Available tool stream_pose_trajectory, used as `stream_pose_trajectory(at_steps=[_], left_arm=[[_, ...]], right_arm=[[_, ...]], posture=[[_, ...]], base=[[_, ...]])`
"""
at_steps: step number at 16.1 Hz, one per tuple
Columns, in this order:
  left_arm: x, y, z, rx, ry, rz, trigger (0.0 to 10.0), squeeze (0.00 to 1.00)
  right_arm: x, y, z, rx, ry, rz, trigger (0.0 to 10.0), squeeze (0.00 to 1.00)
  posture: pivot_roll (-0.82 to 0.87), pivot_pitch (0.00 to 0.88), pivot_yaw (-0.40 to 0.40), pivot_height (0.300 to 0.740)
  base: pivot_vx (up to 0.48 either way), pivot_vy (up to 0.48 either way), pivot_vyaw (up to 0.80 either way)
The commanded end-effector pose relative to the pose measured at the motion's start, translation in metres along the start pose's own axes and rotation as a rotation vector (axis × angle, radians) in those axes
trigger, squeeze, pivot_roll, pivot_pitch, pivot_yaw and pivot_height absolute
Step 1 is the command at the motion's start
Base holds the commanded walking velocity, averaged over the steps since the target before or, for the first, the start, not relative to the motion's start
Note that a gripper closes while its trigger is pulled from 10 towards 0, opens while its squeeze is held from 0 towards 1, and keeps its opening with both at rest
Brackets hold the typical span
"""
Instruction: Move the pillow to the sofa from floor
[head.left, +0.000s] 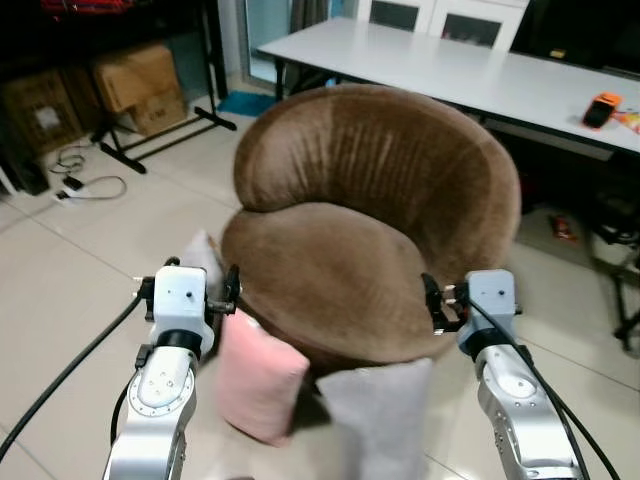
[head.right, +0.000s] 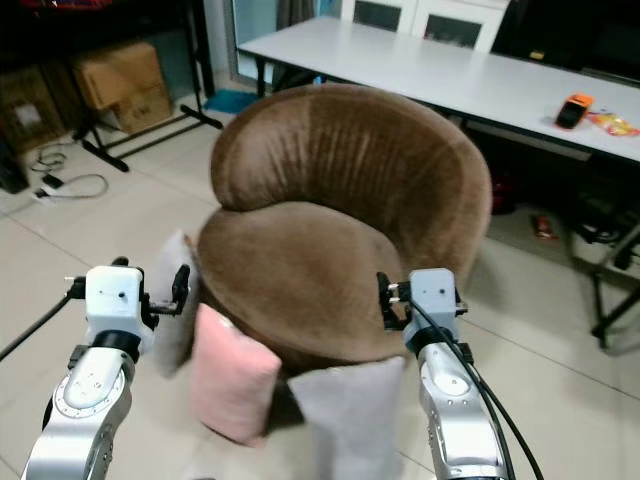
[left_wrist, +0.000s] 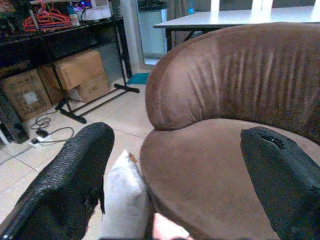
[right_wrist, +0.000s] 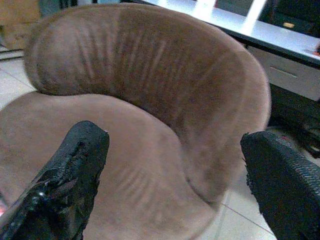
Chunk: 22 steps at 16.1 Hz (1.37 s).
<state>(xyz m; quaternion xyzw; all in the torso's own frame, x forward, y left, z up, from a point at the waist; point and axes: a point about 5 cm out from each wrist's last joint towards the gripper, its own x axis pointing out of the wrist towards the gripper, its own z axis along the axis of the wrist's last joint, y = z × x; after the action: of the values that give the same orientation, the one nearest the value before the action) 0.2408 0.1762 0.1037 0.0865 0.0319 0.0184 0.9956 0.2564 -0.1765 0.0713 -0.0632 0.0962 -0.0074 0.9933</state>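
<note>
Pincers are seen raised on both arms before a round brown sofa (head.left: 370, 250), each spread wide and holding nothing. The left pincer (left_wrist: 175, 170) is held over the sofa's left front edge, its black fingers (left_wrist: 65, 185) parted with the seat framed between them; the right pincer (right_wrist: 175, 175) is poised at the right front edge, equally wide, with the curved backrest beyond.

Below and between the arms, three pillows are shown on the tiled floor (head.left: 70, 270), leaned against the sofa's front. A pink pillow (head.left: 258, 385) is propped upright just beside the left arm, its long axis close to vertical and slightly tilted. A grey pillow (head.left: 375, 415) is stood near the middle, closer to the right arm. A pale pillow (left_wrist: 122, 195) is wedged at the sofa's left flank, next to the pink one.

The coming move is judged to turn on height: every pillow lies beneath the pincers, the pink and grey ones also nearer the robot, so a reach downward would be needed before any lift onto the seat. The left arm is judged nearer to the pink pillow, the right to the grey.

A long white table (head.left: 450, 70) is visible behind the sofa, with cardboard boxes (head.left: 140, 85) stored on the far left.
</note>
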Motion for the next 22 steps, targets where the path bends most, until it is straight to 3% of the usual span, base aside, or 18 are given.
stream_pose_trajectory(at_steps=[1,5,11,22], left_arm=[[-0.0004,0.0031,-0.0012,0.011,0.006,0.008,10.0,0.0],[-0.0014,0.0038,-0.0021,0.013,0.008,0.011,10.0,0.0],[-0.0015,0.0036,-0.0027,-0.019,0.008,-0.004,10.0,0.0],[-0.0018,0.0045,-0.0019,-0.029,-0.001,-0.014,10.0,0.0]], right_arm=[[0.0015,0.0016,0.0024,0.007,-0.005,0.002,10.0,0.0],[0.0007,0.0025,0.0011,0.018,0.002,0.007,10.0,0.0],[-0.0008,0.0046,-0.0014,0.038,0.016,0.001,10.0,0.0],[0.0008,0.0032,-0.0024,0.021,0.024,-0.014,10.0,0.0]], posture=[[0.02,0.0,-0.052,0.74],[0.02,0.0,-0.053,0.74],[0.02,0.0,-0.047,0.74],[0.02,0.0,-0.049,0.74]], base=[[0.0,-0.428,0.0],[0.0,-0.398,0.0],[0.0,0.0,0.0],[0.348,0.0,0.19]])
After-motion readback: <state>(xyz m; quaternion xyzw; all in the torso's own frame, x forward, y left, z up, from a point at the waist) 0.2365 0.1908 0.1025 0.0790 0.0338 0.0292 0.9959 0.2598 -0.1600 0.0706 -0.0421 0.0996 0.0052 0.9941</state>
